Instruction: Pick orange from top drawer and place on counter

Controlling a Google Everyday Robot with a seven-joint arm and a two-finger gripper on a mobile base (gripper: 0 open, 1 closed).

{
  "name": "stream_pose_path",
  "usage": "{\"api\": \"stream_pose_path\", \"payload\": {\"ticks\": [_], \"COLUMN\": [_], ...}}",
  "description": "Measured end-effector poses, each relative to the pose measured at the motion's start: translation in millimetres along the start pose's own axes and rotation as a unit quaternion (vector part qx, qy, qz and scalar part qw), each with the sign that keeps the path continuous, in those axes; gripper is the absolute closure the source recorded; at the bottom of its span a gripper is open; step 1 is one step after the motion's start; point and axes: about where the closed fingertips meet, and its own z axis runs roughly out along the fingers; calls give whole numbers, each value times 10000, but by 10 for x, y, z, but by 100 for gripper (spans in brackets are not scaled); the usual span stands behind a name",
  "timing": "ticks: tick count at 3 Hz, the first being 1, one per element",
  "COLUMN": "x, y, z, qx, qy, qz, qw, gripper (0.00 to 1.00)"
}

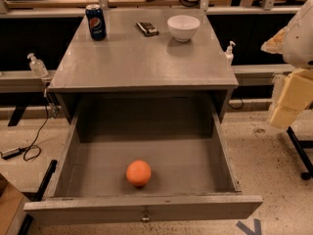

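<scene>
Well apart: orange [138, 173] low in the open top drawer [98, 208], gripper [288, 104] off right, fully open.

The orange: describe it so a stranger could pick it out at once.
Find the grey counter, then the top drawer pulled open below it. The orange lies alone on the drawer floor near the front panel, far from the robot's hand at the right edge. It is the only round, bright-orange thing; the can and bowl sit on the counter.
</scene>
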Motion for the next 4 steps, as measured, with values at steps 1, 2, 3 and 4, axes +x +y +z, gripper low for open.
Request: {"api": "stream_pose_path", "payload": {"ticks": [1,2,3,4], "x": [0,-86,-290,-468], "y": [0,4,-68,-176], "z": [1,178,497,877], "qx": [0,-108,-182,-226], "qy": [-2,-351,-829,-1285], "qz": [0,62,-62,-172], "qw": [10000,9993,9964,9913], "gripper": [0,0,0,0]}}
